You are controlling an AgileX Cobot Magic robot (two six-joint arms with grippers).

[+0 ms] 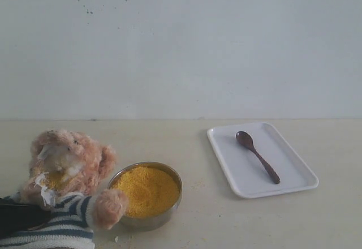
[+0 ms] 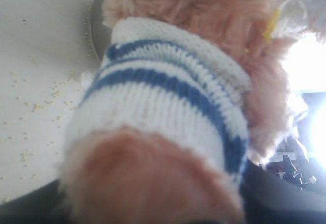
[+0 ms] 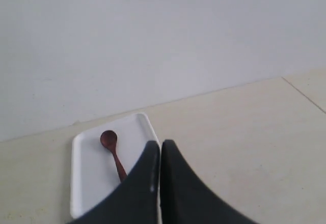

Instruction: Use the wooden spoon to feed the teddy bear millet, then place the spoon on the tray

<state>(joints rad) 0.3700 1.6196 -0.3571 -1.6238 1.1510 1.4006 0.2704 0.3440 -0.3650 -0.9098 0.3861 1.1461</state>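
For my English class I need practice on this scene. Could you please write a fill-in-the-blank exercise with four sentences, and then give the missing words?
1. The wooden spoon lies on the white ____.
2. The steel bowl beside the teddy bear is full of yellow ____.
3. The teddy bear's shirt has blue and white ____.
4. The right gripper holds nothing, and its jaws are ____.

Missing words: tray; millet; stripes; shut.
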